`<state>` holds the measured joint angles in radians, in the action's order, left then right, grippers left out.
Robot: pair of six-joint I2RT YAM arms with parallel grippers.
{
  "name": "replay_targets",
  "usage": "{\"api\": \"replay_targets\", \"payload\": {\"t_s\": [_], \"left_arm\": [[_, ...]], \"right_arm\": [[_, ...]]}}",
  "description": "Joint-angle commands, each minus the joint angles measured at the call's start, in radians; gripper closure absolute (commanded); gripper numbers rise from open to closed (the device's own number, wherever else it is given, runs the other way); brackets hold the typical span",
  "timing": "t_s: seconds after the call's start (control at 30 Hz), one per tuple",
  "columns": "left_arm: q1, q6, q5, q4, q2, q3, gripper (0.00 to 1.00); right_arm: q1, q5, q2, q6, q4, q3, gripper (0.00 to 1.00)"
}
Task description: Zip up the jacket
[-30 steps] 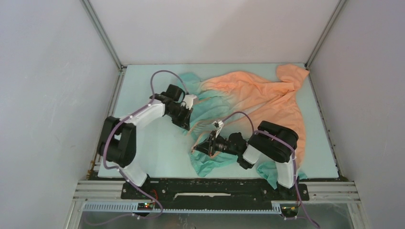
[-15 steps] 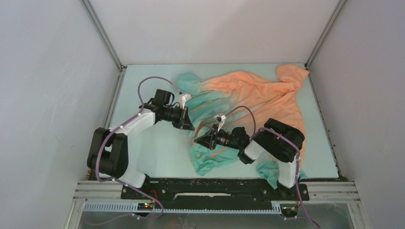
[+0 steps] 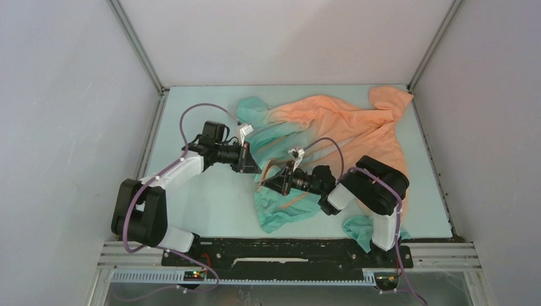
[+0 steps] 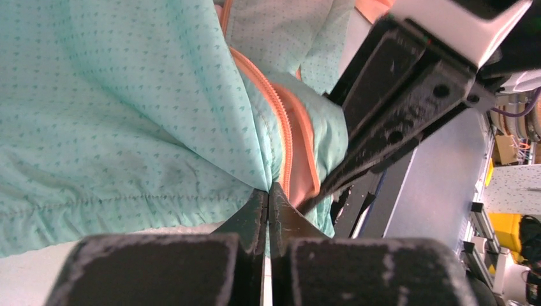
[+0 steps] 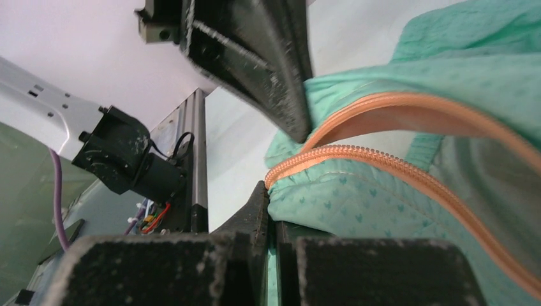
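The jacket [image 3: 344, 127] lies crumpled on the table, orange at the far right and teal toward the middle. Its teal hem is lifted between both grippers at the centre. My left gripper [image 3: 256, 167] is shut on the teal edge [image 4: 115, 95] right beside the orange zipper [image 4: 284, 134]. My right gripper [image 3: 270, 182] is shut on the other teal edge [image 5: 383, 210], just under its orange zipper teeth [image 5: 383, 162]. The two grippers stand close, tip to tip; the right one's fingers [image 4: 395, 108] fill the left wrist view's upper right. The slider is hidden.
The pale green table [image 3: 210, 204] is walled by grey panels on three sides. A black rail [image 3: 287, 255] with the arm bases runs along the near edge. More teal cloth [image 3: 357, 229] lies by the right arm's base.
The left arm has lifted and its gripper has shifted right. The right gripper has moved away from the near edge, lifting the hem, so the two grippers are closer together.
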<state>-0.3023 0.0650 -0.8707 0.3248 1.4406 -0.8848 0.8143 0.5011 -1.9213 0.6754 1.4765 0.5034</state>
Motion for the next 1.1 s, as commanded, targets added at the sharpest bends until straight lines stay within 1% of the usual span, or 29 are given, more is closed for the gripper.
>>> {"api": "replay_targets", "payload": {"t_s": [0.0,0.2,0.4,1.07], "left_arm": [[0.011,0.021,-0.036,-0.046,-0.057,0.035,1.00],[0.011,0.036,-0.057,-0.069,-0.046,0.047,1.00],[0.012,0.048,-0.060,-0.089,-0.032,0.041,1.00],[0.011,0.010,-0.035,-0.049,-0.023,0.047,1.00]], "right_arm": [[-0.034,0.003,0.048,0.014,0.056,0.000,1.00],[-0.040,0.003,0.042,0.023,0.057,0.001,1.00],[-0.020,0.011,0.042,0.007,0.056,0.006,1.00],[-0.032,-0.010,0.080,0.008,0.056,-0.020,1.00]]}}
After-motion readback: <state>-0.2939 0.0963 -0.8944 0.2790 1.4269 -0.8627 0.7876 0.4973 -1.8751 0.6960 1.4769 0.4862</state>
